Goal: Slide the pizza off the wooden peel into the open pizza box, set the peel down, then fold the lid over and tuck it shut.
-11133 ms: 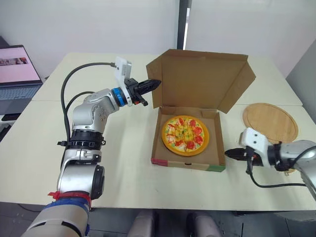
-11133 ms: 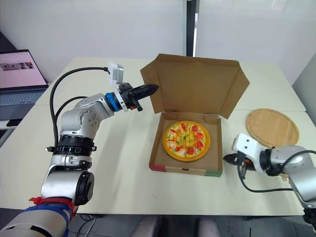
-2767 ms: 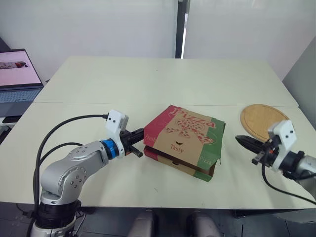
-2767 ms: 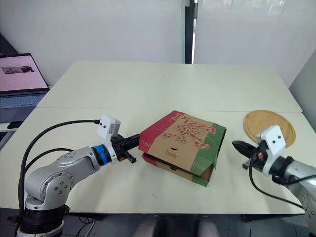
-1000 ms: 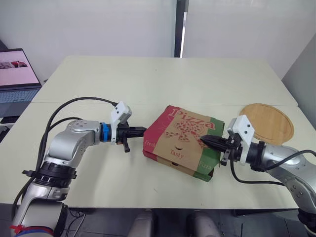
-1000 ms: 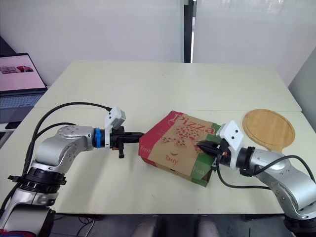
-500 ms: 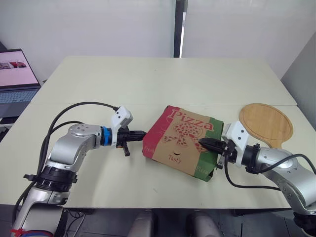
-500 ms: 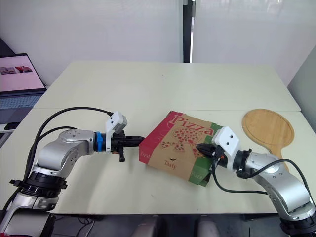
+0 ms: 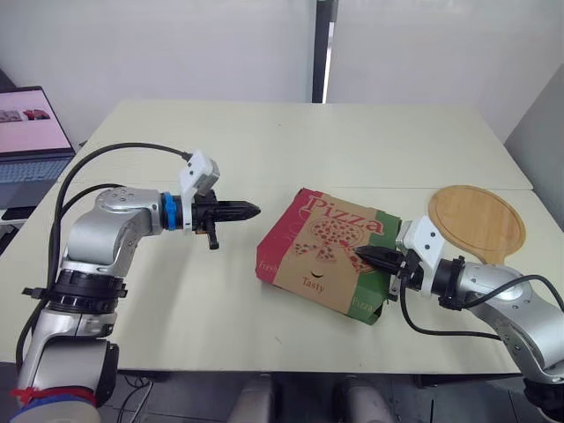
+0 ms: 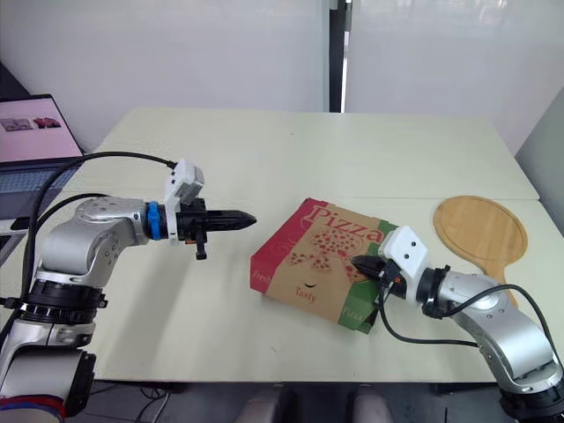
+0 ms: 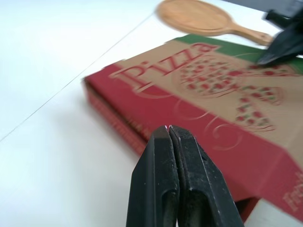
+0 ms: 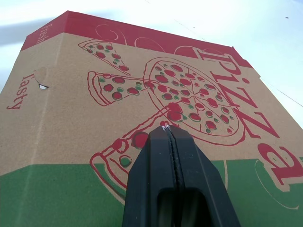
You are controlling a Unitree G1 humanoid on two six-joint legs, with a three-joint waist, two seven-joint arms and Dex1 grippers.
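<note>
The pizza box (image 9: 322, 251) lies on the table with its printed lid folded down, red at the left edge and green at the right. My right gripper (image 9: 359, 256) is shut, its tip resting on the lid's right part; the right wrist view has its fingers (image 12: 166, 156) against the printed pizza. My left gripper (image 9: 252, 210) is shut and hangs a little above the table, apart from the box's left edge (image 11: 118, 113). The round wooden peel (image 9: 476, 223) lies flat to the right of the box.
An open laptop (image 9: 31, 141) stands at the table's left edge. A seam (image 9: 264, 184) between two tabletops runs across behind the box. Black cables trail from both wrists.
My left gripper has drawn back from the box's left edge and come down. The right gripper now rests on the lid, which has gone from open to shut.
</note>
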